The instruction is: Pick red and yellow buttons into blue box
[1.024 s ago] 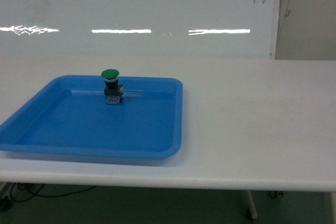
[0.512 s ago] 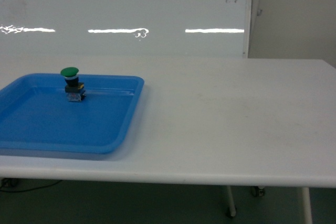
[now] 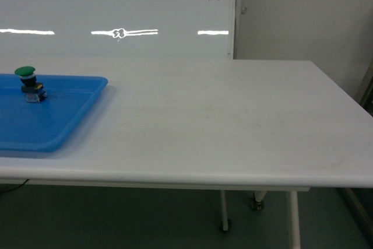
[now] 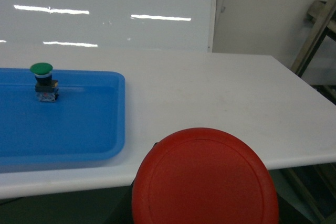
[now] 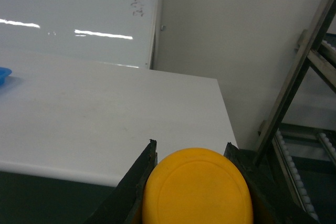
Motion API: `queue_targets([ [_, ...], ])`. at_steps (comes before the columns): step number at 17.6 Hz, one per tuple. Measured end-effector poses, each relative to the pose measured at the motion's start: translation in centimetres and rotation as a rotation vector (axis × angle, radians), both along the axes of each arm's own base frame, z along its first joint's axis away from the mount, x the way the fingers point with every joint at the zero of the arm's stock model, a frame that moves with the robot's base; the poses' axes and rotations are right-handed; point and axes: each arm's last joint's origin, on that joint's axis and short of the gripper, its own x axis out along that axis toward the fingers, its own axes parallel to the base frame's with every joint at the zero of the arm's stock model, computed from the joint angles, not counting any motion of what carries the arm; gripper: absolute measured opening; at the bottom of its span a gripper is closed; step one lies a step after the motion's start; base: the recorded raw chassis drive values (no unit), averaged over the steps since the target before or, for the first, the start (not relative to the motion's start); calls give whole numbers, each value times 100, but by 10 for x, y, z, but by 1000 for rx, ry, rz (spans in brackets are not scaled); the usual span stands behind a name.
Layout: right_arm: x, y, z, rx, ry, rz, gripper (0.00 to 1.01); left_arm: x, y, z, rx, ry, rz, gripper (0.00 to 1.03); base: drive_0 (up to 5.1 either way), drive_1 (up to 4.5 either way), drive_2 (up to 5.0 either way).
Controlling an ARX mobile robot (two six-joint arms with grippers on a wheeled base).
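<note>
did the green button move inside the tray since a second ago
No. The green button stands by the shallow blue tray's far wall as before; both slid left in the head view together, so the camera turned right.

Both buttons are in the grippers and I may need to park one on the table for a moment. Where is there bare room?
The white table is bare from the right rim of the blue tray across to its right edge. The tray floor is also open except the far corner, where the green button stands. The red button and yellow button are off the table.

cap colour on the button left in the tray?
Green, clearest in the left wrist view.
</note>
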Motion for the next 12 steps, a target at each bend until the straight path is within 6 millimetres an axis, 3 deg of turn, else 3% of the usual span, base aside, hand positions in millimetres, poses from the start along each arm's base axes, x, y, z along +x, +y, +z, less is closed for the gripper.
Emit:
queue_targets([
  [12, 0, 0, 1, 2, -5, 0, 34, 0, 0, 0, 0, 0, 0, 24, 488, -337, -141],
])
